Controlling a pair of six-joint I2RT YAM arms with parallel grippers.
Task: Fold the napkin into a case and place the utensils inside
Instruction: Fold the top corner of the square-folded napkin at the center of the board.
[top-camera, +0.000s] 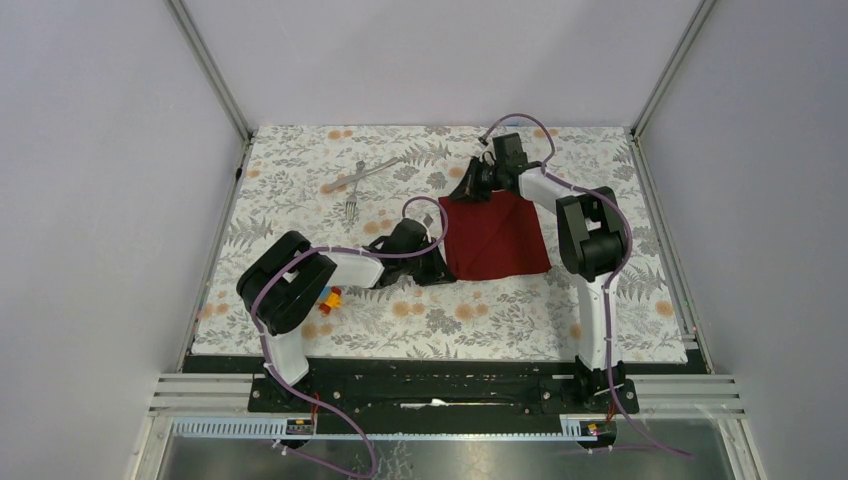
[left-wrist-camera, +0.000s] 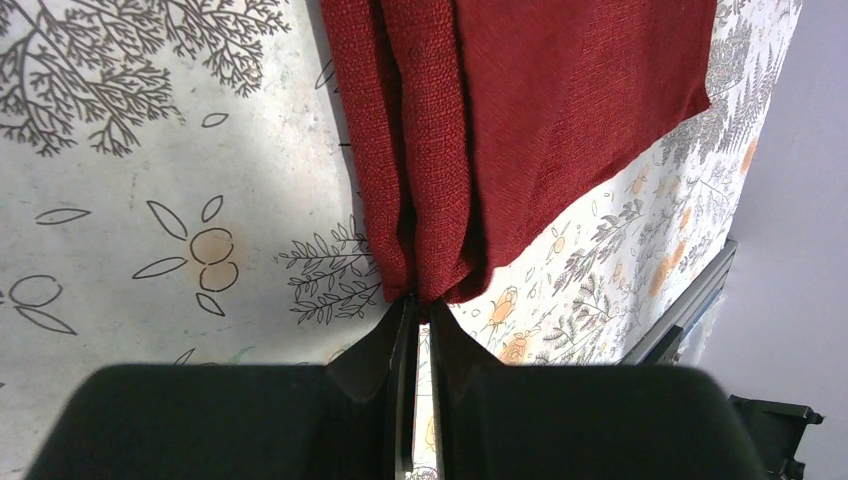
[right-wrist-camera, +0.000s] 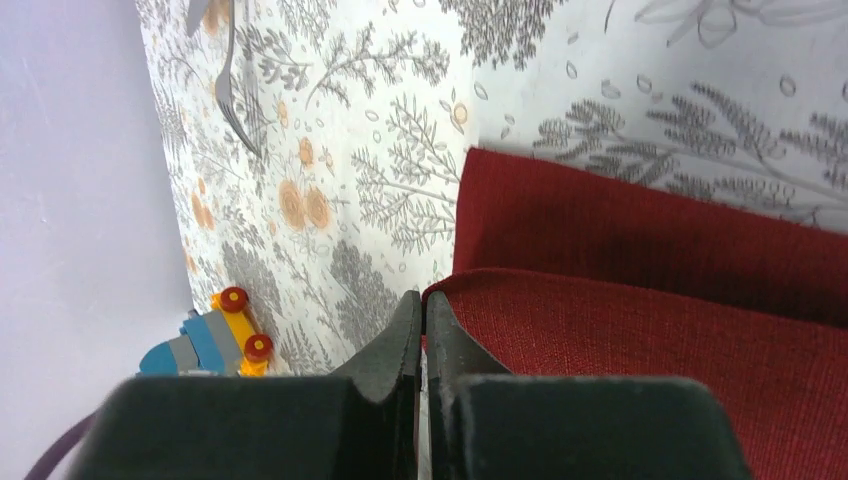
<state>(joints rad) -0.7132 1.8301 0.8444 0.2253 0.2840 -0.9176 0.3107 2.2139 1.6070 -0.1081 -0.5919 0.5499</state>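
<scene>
Along the left edge of the napkin (top-camera: 500, 238) my left claw (left-wrist-camera: 418, 303) and right claw (right-wrist-camera: 422, 297) pinch it mid-fold; next, I reckon, both lay the edge down there and let go.

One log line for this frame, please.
phase: napkin fold | left end effector: shut on napkin near corner | right end effector: shut on far corner | fork: apart from napkin

The left arm (top-camera: 290, 290) and right arm (top-camera: 592, 240) are built of white links joined by bulky black joint housings. Purple cables (top-camera: 520, 116) are looped along both. The bases are bolted to a black plate (top-camera: 430, 385). Matte black, wedge-shaped fingers (left-wrist-camera: 370, 360) are carried by the left gripper (left-wrist-camera: 415, 305) and right gripper (right-wrist-camera: 422, 300).
</scene>
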